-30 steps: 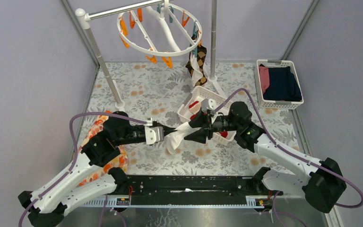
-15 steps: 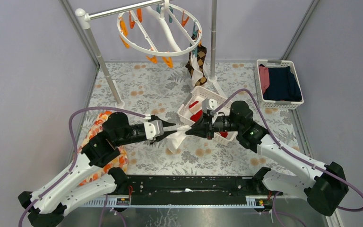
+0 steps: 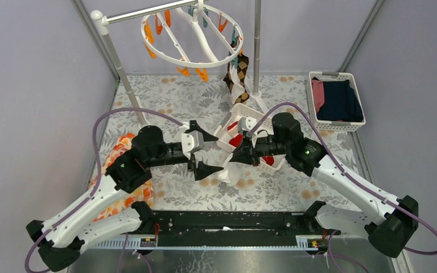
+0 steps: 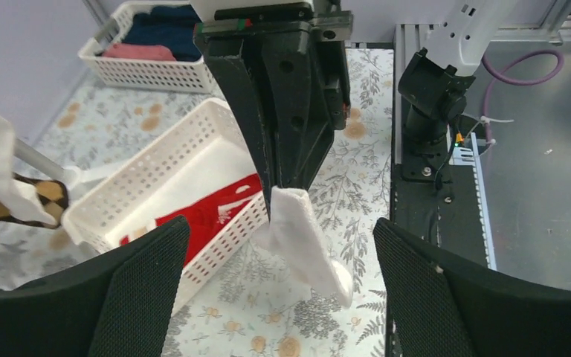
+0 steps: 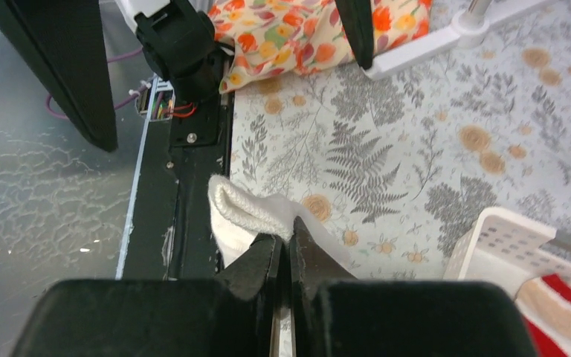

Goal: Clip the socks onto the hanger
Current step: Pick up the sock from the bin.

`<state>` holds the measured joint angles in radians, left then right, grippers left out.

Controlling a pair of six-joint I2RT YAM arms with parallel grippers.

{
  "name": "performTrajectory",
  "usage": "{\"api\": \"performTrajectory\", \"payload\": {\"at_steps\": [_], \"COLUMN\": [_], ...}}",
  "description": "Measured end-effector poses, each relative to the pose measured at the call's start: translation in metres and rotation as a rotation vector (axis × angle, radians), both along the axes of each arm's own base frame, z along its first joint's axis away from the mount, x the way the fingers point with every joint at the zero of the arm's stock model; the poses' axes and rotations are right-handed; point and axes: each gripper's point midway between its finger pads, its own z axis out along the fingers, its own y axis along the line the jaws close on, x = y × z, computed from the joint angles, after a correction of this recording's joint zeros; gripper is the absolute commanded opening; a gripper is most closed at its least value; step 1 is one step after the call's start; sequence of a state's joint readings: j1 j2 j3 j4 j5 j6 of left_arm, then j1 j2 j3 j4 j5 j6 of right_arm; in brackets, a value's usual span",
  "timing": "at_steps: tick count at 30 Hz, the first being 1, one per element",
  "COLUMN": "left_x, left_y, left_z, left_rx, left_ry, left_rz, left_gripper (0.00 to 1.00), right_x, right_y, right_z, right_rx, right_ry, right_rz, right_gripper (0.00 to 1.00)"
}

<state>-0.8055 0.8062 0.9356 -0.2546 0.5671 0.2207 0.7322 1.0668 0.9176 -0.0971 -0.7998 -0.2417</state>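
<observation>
My left claw (image 3: 206,152) stands spread wide, touching nothing. Straight ahead of it, framed between its fingers in the wrist view, a whitish soft sock (image 4: 305,242) hangs from my right claw (image 3: 238,158). That claw is pressed together, pinching the sock's upper edge. I can't tell whether the sock's lower end reaches the floral-patterned table (image 3: 170,114). Just behind the right claw sits a white slatted plastic basket (image 3: 221,136) holding a red sock (image 4: 215,216). Well beyond both claws hangs the round white plastic hanger ring (image 3: 162,54), with a brown-and-tan argyle sock (image 3: 236,74) at its right rim.
</observation>
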Motion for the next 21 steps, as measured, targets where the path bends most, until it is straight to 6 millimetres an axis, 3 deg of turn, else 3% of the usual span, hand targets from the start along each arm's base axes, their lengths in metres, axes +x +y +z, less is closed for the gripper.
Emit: {"api": "performTrajectory", "payload": {"at_steps": [5, 7, 13, 21], "left_x": [0.008, 0.012, 0.015, 0.017], "left_y": [-0.015, -0.019, -0.023, -0.029], "left_z": [-0.026, -0.030, -0.044, -0.057], "left_rx": [0.013, 0.006, -0.023, -0.012], "left_ry": [0.185, 0.244, 0.343, 0.375], "left_rz": [0.032, 0.061, 0.115, 0.111], "left_gripper": [0.79, 0.70, 0.57, 0.53], "right_x": [0.004, 0.005, 0.008, 0.008], "right_y": [-0.004, -0.006, -0.007, -0.007], "right_z": [-0.011, -0.013, -0.016, -0.016], "right_rx": [-0.063, -0.074, -0.086, -0.088], "right_ry": [0.036, 0.038, 0.039, 0.040], "right_rz": [-0.037, -0.048, -0.066, -0.067], "right_gripper": [0.00, 0.00, 0.00, 0.00]}}
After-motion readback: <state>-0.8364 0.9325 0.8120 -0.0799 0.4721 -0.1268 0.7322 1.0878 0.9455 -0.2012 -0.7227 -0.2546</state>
